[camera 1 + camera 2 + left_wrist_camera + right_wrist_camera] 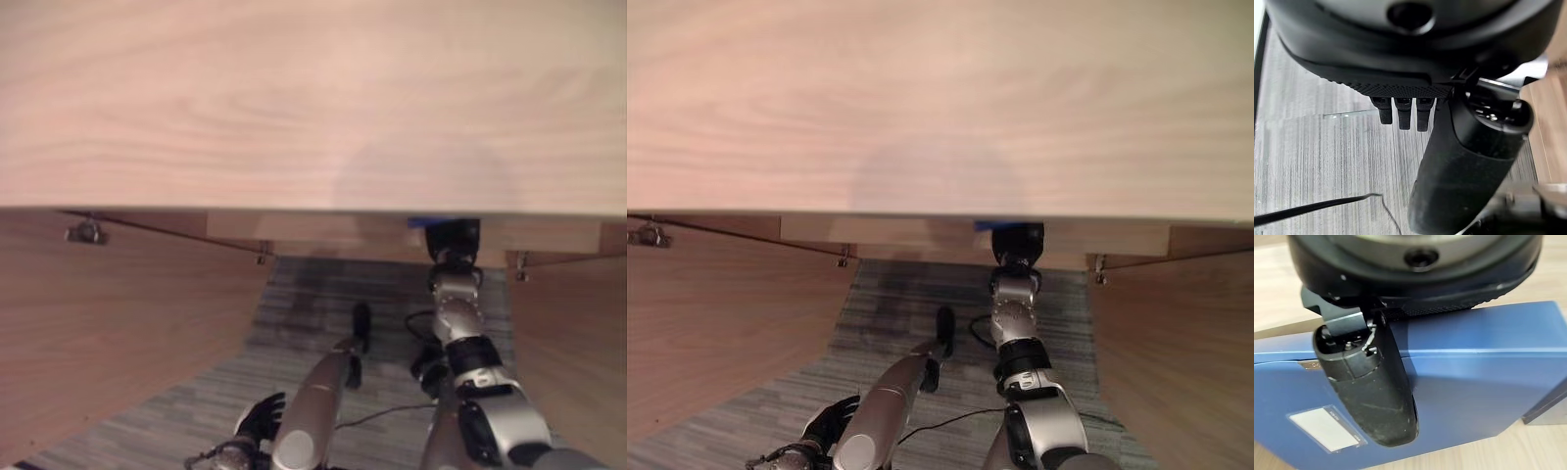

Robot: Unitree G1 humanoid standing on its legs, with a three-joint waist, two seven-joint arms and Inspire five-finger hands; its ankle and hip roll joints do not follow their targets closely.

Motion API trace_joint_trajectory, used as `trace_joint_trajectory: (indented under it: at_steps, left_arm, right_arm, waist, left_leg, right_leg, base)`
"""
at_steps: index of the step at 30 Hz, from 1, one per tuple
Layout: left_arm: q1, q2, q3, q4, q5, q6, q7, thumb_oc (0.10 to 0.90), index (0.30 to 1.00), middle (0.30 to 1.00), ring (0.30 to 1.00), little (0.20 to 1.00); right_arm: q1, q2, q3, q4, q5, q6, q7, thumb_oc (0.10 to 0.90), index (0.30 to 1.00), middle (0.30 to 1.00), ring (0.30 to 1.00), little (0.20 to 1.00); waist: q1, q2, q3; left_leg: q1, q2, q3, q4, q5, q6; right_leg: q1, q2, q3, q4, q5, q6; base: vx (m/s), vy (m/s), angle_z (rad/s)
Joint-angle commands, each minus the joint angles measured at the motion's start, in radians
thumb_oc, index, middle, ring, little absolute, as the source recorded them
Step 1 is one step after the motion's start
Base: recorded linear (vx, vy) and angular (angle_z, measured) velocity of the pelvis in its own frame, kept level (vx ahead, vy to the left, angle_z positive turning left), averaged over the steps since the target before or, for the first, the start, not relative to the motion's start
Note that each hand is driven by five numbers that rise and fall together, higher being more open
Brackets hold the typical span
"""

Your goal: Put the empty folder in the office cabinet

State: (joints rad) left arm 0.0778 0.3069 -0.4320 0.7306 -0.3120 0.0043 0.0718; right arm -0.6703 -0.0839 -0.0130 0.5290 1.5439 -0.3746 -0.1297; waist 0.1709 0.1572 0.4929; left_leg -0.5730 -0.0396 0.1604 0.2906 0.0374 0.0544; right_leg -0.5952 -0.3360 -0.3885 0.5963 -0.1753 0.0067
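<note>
The blue folder (1474, 382) with a white label is held upright on a pale wood surface, and the thumb (1371, 396) of my right hand rests across its face, pinching it. From above, just a sliver of the folder (428, 222) peeks out under the edge of the office cabinet's wooden top (294, 98). My right hand (453, 240) reaches forward beneath that top, its fingers hidden there. My left hand (260, 416) hangs low over the grey carpet with its fingers (1400, 115) straight and nothing in it.
The cabinet's two wooden doors stand open, one at the left (118, 313) and one at the right (573, 323), with metal hinges (86, 232) at their upper corners. Grey striped carpet (313, 294) lies between them.
</note>
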Motion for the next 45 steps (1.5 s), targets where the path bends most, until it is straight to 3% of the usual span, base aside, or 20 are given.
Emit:
trace_joint_trajectory:
  at_steps: [1,7,13,15,21,29,32,38,39,40,45]
  left_arm:
    - [0.153,0.026,-0.067,-0.085,-0.052,0.019,-0.026,0.8,0.9,0.9,0.9,0.9]
    - [0.184,0.101,-0.099,-0.292,-0.09,0.042,-0.029,0.8,0.9,0.9,0.9,0.9]
    - [0.197,0.143,-0.123,-0.406,-0.121,0.051,-0.027,0.8,0.9,0.9,0.9,0.9]
    - [0.193,0.165,-0.128,-0.439,-0.131,0.057,-0.023,0.8,0.9,0.9,0.9,0.9]
    - [0.165,0.15,-0.119,-0.34,-0.097,0.056,-0.021,0.8,0.9,0.9,0.9,0.9]
    - [0.139,0.213,-0.096,-0.33,-0.076,0.055,-0.026,0.8,0.9,0.9,0.9,0.9]
    - [0.128,0.237,-0.093,-0.337,-0.076,0.055,-0.023,0.8,0.9,0.9,0.9,0.9]
    - [0.124,0.226,-0.087,-0.301,-0.075,0.061,-0.008,0.8,0.9,0.9,0.9,0.9]
    - [0.12,0.183,-0.097,-0.208,-0.051,0.047,0.017,0.8,0.9,0.9,0.9,0.9]
    - [0.117,0.172,-0.093,-0.155,-0.033,0.039,0.022,0.8,0.9,0.9,0.9,0.9]
    - [0.094,0.153,-0.056,-0.037,-0.002,0.032,0.04,0.8,0.9,0.9,0.9,0.9]
  right_arm:
    - [-0.026,-0.023,0.018,-0.178,-0.046,-0.068,0.042,0.4,0.3,0.3,0.3,0.3]
    - [-0.038,-0.025,0.064,-0.311,-0.091,-0.093,0.022,0.4,0.3,0.3,0.3,0.3]
    - [-0.066,-0.04,0.087,-0.341,-0.127,-0.099,-0.005,0.4,0.3,0.3,0.3,0.3]
    - [-0.077,-0.045,0.094,-0.338,-0.134,-0.095,-0.015,0.4,0.3,0.3,0.3,0.3]
    - [-0.109,-0.074,0.106,-0.355,-0.153,-0.09,-0.013,0.4,0.3,0.3,0.3,0.3]
    - [-0.356,-0.2,0.142,-0.281,-0.207,-0.07,-0.063,0.4,0.3,0.3,0.3,0.3]
    - [-0.479,-0.209,0.145,-0.189,-0.204,-0.068,-0.091,0.4,0.3,0.3,0.3,0.3]
    - [-0.556,-0.172,0.146,-0.121,-0.216,-0.08,-0.127,0.4,0.3,0.3,0.3,0.3]
    - [-0.565,-0.153,0.132,-0.09,-0.203,-0.082,-0.151,0.538,0.507,0.507,0.507,0.507]
    - [-0.582,-0.173,0.13,-0.071,-0.205,-0.081,-0.157,0.8,0.9,0.9,0.9,0.9]
    - [-0.568,-0.194,0.145,-0.064,-0.239,-0.079,-0.168,0.8,0.9,0.9,0.9,0.9]
  waist:
    - [-0.009,0.006,-0.081]
    - [-0.015,0.029,-0.068]
    - [-0.021,0.037,-0.062]
    - [-0.027,0.038,-0.06]
    - [-0.037,0.031,-0.059]
    - [-0.016,0.022,-0.078]
    - [-0.001,0.024,-0.08]
    - [0.018,0.032,-0.078]
    - [0.02,0.032,-0.076]
    - [0.026,0.035,-0.074]
    - [0.044,0.042,-0.061]
  left_leg:
    - [-0.091,0.03,0.003,0.15,-0.173,-0.015]
    - [-0.226,0.039,0.028,0.272,-0.207,-0.003]
    - [-0.27,0.042,0.044,0.288,-0.213,0.003]
    - [-0.269,0.044,0.049,0.282,-0.212,0.004]
    - [-0.245,0.042,0.046,0.257,-0.209,-0.002]
    - [-0.214,0.036,0.038,0.213,-0.197,-0.009]
    - [-0.207,0.034,0.034,0.191,-0.188,-0.009]
    - [-0.206,0.026,0.028,0.175,-0.179,-0.006]
    - [-0.208,0.023,0.024,0.175,-0.178,-0.007]
    - [-0.211,0.02,0.022,0.176,-0.177,-0.007]
    - [-0.204,0.018,0.021,0.165,-0.17,-0.009]
  right_leg:
    - [0.01,0.028,0.108,-0.093,0.037,0.03]
    - [-0.16,0.023,0.169,0.048,-0.003,0.01]
    - [-0.232,0.017,0.198,0.084,-0.004,0.016]
    - [-0.236,0.015,0.2,0.083,0.0,0.019]
    - [-0.222,0.017,0.195,0.067,0.008,0.023]
    - [-0.198,0.023,0.19,0.038,0.022,0.03]
    - [-0.191,0.026,0.185,0.019,0.031,0.036]
    - [-0.189,0.025,0.179,0.015,0.036,0.041]
    - [-0.191,0.025,0.177,0.017,0.036,0.042]
    - [-0.194,0.024,0.176,0.021,0.036,0.043]
    - [-0.19,0.025,0.175,0.019,0.037,0.046]
  base:
    - [-0.04,0.023,-0.08]
    - [-0.04,0.007,-0.12]
    - [-0.01,0.001,-0.08]
    - [0.01,-0.011,-0.11]
    - [0.01,-0.02,-0.04]
    - [0.0,-0.025,0.0]
    - [-0.01,-0.023,0.0]
    - [0.0,-0.006,0.01]
    - [-0.03,-0.045,0.04]
    - [-0.02,-0.055,0.06]
    - [-0.01,-0.041,0.12]
